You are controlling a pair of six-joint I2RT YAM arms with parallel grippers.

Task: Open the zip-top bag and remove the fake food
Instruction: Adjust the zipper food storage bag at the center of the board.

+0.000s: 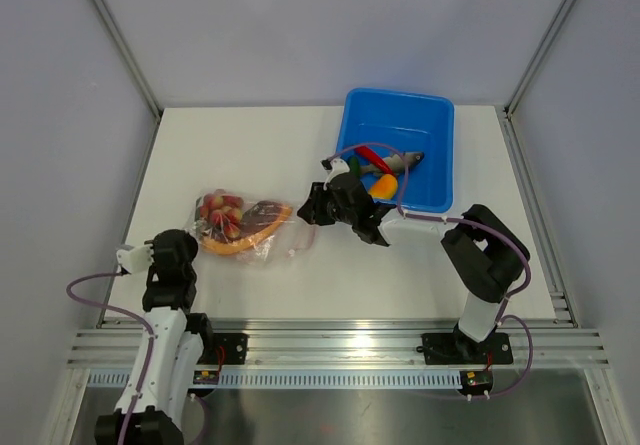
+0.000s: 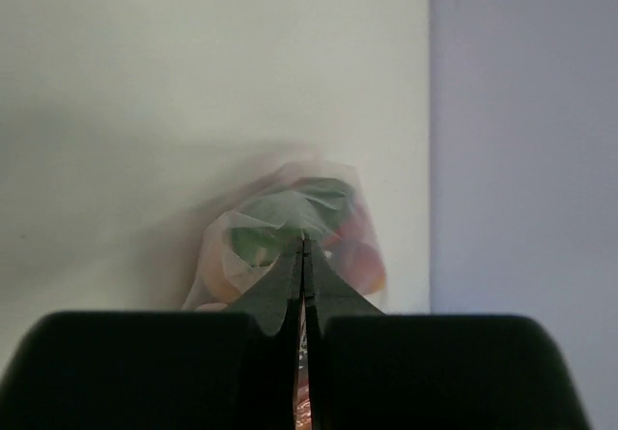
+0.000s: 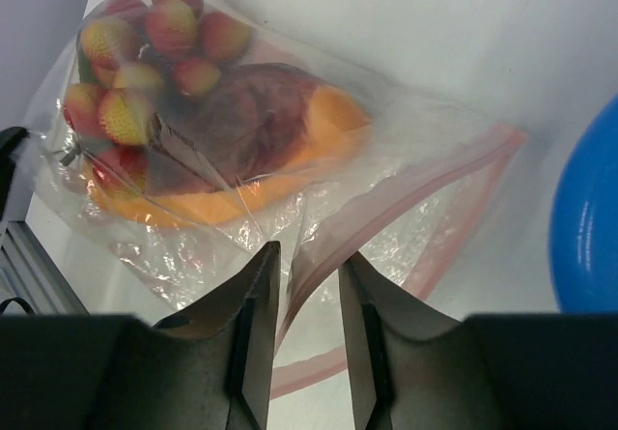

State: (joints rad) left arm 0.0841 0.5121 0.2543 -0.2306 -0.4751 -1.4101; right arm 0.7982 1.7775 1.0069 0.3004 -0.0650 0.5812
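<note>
Film slips and crumples, so we would pinch the zipper strip (image 3: 483, 193). The zip-top bag (image 1: 262, 240) lies toward the desk's (image 1: 250, 145) left edge; left tool (image 2: 304, 246) clamps its bottom, right tool (image 3: 309, 256) gapes.

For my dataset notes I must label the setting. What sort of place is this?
Probably a robot lab test cell: a white table walled by plain panels, two arms bolted to an aluminium rail, and toy food in a zip-top bag.
</note>
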